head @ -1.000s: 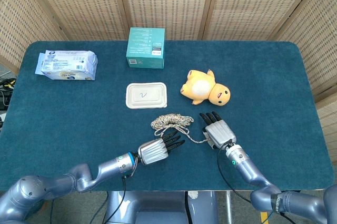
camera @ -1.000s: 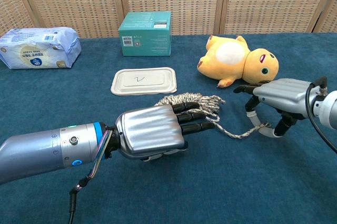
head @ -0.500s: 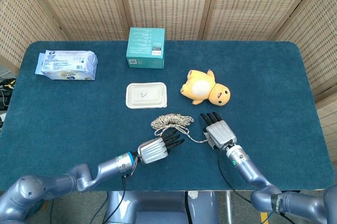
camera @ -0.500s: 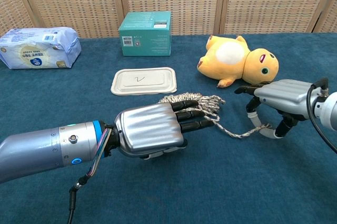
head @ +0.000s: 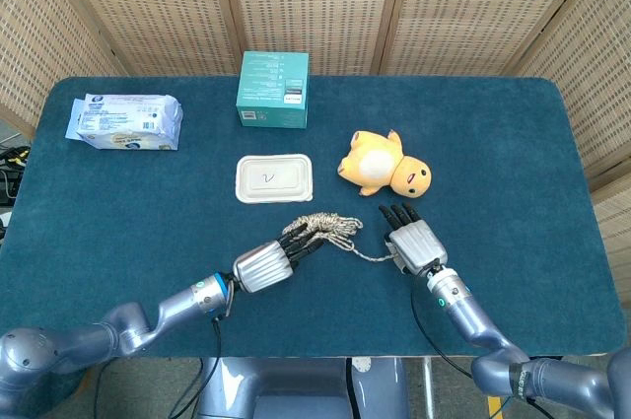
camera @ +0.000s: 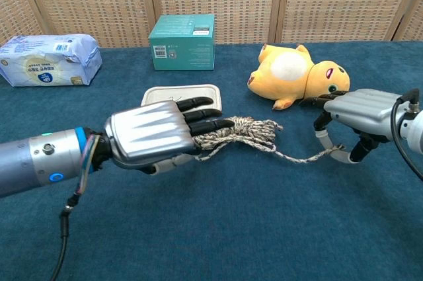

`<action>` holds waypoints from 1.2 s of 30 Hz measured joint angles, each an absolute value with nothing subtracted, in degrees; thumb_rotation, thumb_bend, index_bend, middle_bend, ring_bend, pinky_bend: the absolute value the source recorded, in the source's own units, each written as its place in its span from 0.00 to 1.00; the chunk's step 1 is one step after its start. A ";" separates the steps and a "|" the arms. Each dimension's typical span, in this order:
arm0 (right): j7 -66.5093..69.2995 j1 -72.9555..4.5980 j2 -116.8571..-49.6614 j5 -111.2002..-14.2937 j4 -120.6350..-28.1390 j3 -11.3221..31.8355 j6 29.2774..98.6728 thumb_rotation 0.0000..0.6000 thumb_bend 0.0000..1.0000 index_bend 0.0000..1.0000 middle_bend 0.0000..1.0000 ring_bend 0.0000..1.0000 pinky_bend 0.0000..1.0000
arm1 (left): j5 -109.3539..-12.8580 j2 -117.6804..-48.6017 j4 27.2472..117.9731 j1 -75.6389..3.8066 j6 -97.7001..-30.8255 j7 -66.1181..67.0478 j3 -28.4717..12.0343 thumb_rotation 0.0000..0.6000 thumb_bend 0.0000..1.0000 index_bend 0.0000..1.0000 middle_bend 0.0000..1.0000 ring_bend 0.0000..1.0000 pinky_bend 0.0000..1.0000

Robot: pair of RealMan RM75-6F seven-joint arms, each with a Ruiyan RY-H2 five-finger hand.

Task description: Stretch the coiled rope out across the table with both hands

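Nearest me, my left hand (camera: pixel 149 137) lies low over the table (head: pixel 513 153) with its fingers (camera: pixel 198 114) reaching onto the left end of the rope (camera: pixel 241 130); I judge it holds the rope's other free end, though the contact underneath is hidden. To the right, my right hand (camera: pixel 357 112) pinches the free end of the rope between thumb and a finger, and a single strand runs from there back to the bundle. The rope sits near the front middle of the table, between my hands, most of it still bunched up. So I'd say the stretch has only begun: one short length is paid out, and the hands need to draw well apart to finish. Beyond lie a white lid (head: pixel 273 177) and a yellow plush toy (head: pixel 383 164), then a teal box (head: pixel 273 90) and a wipes packet (head: pixel 125 121).
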State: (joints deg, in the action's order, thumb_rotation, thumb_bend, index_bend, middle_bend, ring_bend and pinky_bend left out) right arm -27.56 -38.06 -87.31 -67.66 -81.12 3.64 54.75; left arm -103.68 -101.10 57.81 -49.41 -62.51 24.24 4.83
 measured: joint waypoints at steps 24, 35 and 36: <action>-28.91 -31.63 -80.80 -65.88 -80.69 3.35 62.35 1.00 0.52 0.67 0.02 0.00 0.00 | -98.64 -88.67 49.72 -34.14 -77.95 7.84 6.60 1.00 0.55 0.65 0.00 0.00 0.00; -25.94 -29.41 -79.70 -68.21 -80.45 2.75 63.73 1.00 0.48 0.64 0.02 0.00 0.00 | -98.42 -88.99 45.46 -29.63 -81.56 1.95 7.31 1.00 0.52 0.60 0.00 0.00 0.00; -26.11 -29.30 -79.79 -68.19 -80.50 2.78 63.87 1.00 0.42 0.57 0.01 0.00 0.00 | -98.47 -88.97 45.69 -29.50 -81.53 1.64 7.34 1.00 0.44 0.50 0.00 0.00 0.00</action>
